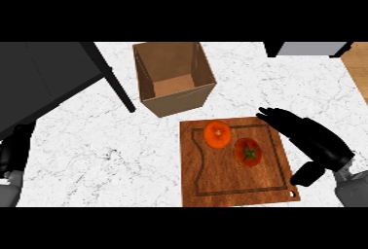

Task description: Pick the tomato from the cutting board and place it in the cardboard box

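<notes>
The tomato [248, 151] sits on the right half of the cutting board [230, 180], its green stem star facing straight up and its slightly longer axis running from the near edge towards the far one, with a rounder orange fruit [217, 134] just beside it on the far-left side. The right hand [310, 137] hangs over the board's far-right corner, forearm slanting in from the lower right, fingers [273, 115] stretched out wide and holding nothing, thumb low near the board's right edge. The cardboard box [179, 102] stands open-topped on the worktop [108, 146] just beyond the board, and the left hand [16, 146] rests at the left edge, fingers up and relaxed.
</notes>
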`<state>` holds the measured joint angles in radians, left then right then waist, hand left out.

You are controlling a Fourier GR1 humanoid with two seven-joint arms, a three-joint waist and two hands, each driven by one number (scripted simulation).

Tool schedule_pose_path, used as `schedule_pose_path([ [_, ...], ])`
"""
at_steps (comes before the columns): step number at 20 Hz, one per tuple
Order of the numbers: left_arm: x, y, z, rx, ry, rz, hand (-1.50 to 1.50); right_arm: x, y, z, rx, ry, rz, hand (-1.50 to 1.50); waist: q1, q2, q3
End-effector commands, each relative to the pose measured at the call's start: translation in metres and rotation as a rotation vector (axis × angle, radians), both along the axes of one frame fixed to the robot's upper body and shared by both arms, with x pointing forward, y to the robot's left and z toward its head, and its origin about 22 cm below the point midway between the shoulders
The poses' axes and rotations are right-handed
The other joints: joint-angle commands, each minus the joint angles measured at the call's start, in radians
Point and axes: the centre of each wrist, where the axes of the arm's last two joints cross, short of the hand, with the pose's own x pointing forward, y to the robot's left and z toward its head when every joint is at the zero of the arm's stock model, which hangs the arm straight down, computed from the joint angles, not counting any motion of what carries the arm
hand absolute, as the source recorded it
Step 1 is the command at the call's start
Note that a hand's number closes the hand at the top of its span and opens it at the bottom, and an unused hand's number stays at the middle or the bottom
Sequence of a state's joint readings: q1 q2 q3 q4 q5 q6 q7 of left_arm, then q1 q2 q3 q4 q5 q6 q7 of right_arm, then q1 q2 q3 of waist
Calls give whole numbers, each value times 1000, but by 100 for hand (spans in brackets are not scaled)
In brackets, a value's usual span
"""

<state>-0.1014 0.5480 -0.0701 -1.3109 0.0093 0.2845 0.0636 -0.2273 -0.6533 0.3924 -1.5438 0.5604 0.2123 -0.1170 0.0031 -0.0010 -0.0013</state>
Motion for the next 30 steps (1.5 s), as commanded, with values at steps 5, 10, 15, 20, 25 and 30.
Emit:
schedule_pose_path([
  [5,-3,-6,-6,-2,-7,-8,0,16,30,-4,-100,21,-28,-150,0,1,1],
  [10,-1,4,-8,-4,-3,-4,0,13,48,-23,-95,26,-22,-150,-1,1,1],
  [15,-2,-1,-10,2,-4,9,0,-1,41,-23,-53,33,15,-150,-4,1,1],
  [20,-5,27,6,-1,-8,1,0,14,65,-2,-8,61,71,-150,0,1,1],
  [25,-2,10,1,-7,0,-8,0,-25,68,-4,5,16,106,-150,-6,0,1],
  [30,7,8,-4,-9,-1,13,0,-26,78,-5,-126,63,67,-150,-9,1,1],
])
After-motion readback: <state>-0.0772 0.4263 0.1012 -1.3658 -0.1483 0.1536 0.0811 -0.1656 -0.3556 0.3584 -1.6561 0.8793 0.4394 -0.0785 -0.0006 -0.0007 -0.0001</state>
